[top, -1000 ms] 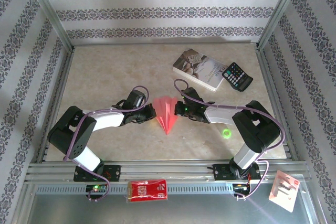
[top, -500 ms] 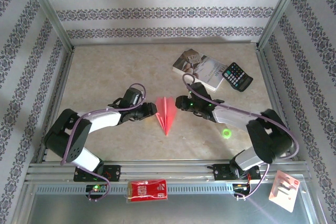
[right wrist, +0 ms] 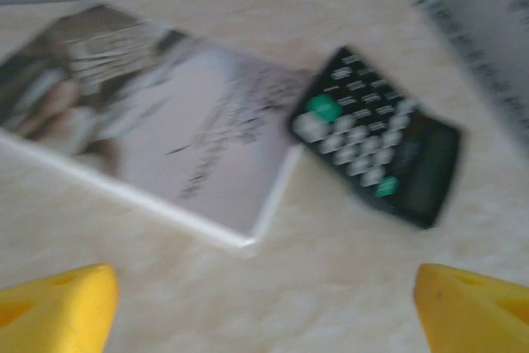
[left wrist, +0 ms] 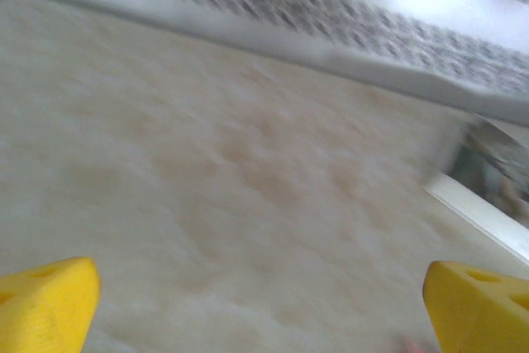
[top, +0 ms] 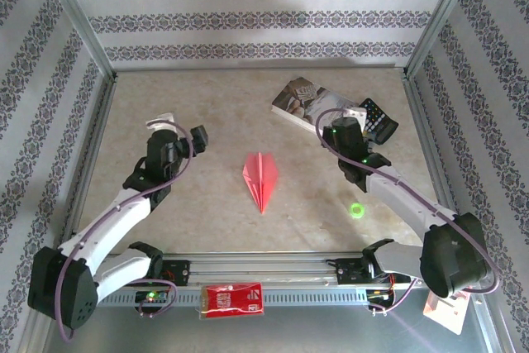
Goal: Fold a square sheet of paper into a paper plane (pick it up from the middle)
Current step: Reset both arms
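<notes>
The slim, pointed pink-red paper plane [top: 261, 179] lies on the beige marbled table [top: 190, 204] midway between the arms, nose toward the near edge. One second ago both grippers were closed beside it; both are now released and drawn well apart from it, which suggests that folding is complete.

The left gripper [top: 180, 128] is raised to the plane's left, yellow fingertips [left wrist: 41, 303] spread and empty. The right gripper [top: 351, 121] is over the white-edged paperback book [right wrist: 165, 121] and black calculator [right wrist: 380, 146], jaws wide, holding nothing.
</notes>
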Controlling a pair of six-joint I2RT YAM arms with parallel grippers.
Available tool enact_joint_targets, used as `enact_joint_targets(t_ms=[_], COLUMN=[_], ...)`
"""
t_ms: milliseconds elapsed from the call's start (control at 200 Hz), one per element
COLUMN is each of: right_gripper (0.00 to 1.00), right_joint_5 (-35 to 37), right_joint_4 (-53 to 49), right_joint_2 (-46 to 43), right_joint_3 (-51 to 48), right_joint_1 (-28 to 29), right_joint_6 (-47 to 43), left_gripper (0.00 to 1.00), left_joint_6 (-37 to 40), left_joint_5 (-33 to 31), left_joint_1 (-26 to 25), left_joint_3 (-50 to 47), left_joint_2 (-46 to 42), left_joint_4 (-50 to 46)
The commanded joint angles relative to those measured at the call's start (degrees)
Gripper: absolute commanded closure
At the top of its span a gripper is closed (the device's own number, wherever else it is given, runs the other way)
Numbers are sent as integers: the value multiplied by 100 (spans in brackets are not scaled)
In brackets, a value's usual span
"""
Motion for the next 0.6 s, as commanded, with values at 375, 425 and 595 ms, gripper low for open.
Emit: enact_joint_targets(t_ms=[375,425,595], right_gripper=[2,2,2], right_joint_5=[-1195,-1535,-2098], right_joint_4=[3674,3894,4021], right_joint_2=[659,696,827], right_joint_3=[-1725,-1759,-1712], right_joint_1=[-1575,-1711,-1943], right_joint_6=[-1085,-1013,-1074], left_gripper=[0,0,0], left_joint_6=[1682,1806,1724], left_joint_5=[577,741,1180], left_joint_1=[1695,1748,1975], left_joint_3=[-1255,-1126,-1119], left_joint_2=[2206,2214,2674], left_joint_4=[3716,3482,3937])
